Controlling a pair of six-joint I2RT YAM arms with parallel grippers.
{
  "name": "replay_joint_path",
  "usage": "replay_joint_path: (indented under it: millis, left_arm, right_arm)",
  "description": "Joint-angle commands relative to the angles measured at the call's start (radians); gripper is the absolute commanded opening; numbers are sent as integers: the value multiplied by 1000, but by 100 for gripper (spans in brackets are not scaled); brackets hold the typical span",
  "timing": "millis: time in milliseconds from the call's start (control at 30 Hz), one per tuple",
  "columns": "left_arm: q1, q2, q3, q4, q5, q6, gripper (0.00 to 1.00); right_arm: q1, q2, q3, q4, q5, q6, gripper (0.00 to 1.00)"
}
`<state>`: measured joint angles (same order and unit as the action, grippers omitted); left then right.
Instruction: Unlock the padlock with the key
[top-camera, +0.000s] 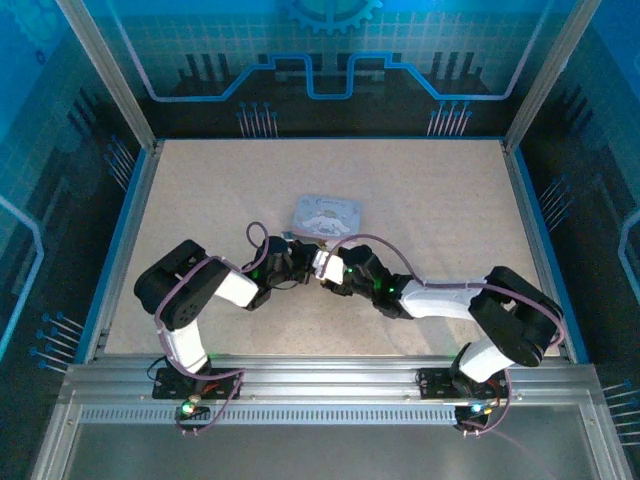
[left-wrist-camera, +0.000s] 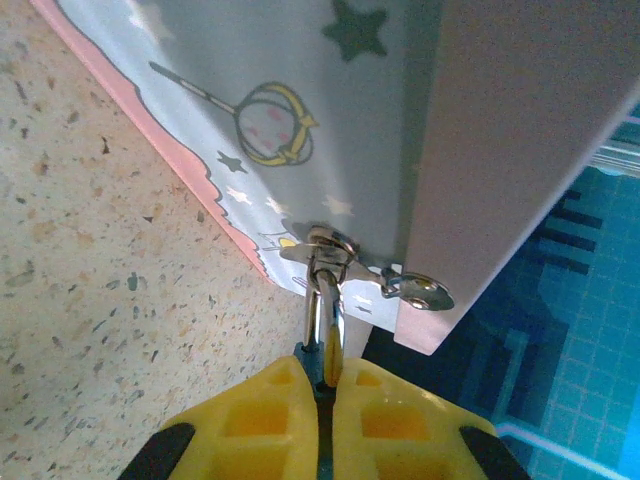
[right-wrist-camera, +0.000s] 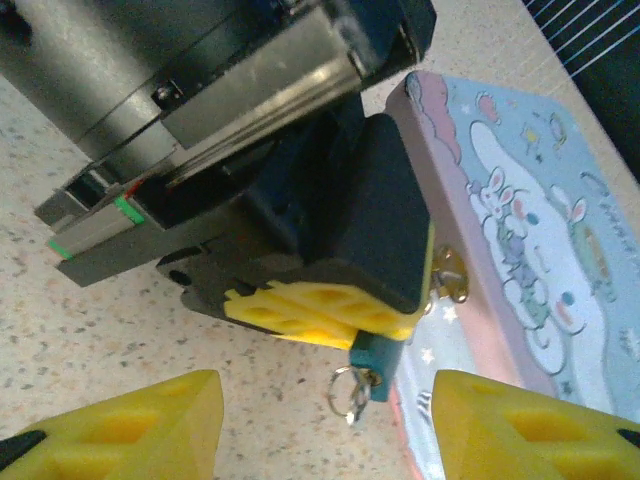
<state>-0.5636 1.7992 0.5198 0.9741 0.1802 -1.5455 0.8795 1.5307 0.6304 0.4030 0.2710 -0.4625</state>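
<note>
**Left tool** (left-wrist-camera: 322, 388): yellow pads clamped on the small teal-bodied padlock (right-wrist-camera: 375, 352). Its thin steel shackle (left-wrist-camera: 322, 310) threads the metal hasp (left-wrist-camera: 327, 246) of the pale lavender-grey printed tin box (top-camera: 325, 213), which lies on the speckled counter (top-camera: 200, 200).

**Right tool** (right-wrist-camera: 320, 430): jaws wide and empty, close to the lock.

**Key:** the tiny grey metal key (right-wrist-camera: 348, 392), with its wire ring, hangs at the padlock's underside. It is apparently seated in the keyway, but its blade is hidden.

**Handling:** both parts are probably light, rigid and slippery. The key is best pinched flat across its bow, with the lock's body braced against turning.
</note>
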Motion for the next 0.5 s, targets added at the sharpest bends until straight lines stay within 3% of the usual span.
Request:
replay_joint_path:
  millis: [0,267,467]
  left_arm:
    - [13,-26,-20,23,7,-10,0]
    - [18,-24,-18,40,18,-19,0]
    - [18,-19,-15,47,21,-28,0]
  right_arm:
    - [21,17,35,-46,92,-121,57]
    - [26,-12,-2,-84,80,-172,56]
    - [8,12,-2,-48,64,-193,47]
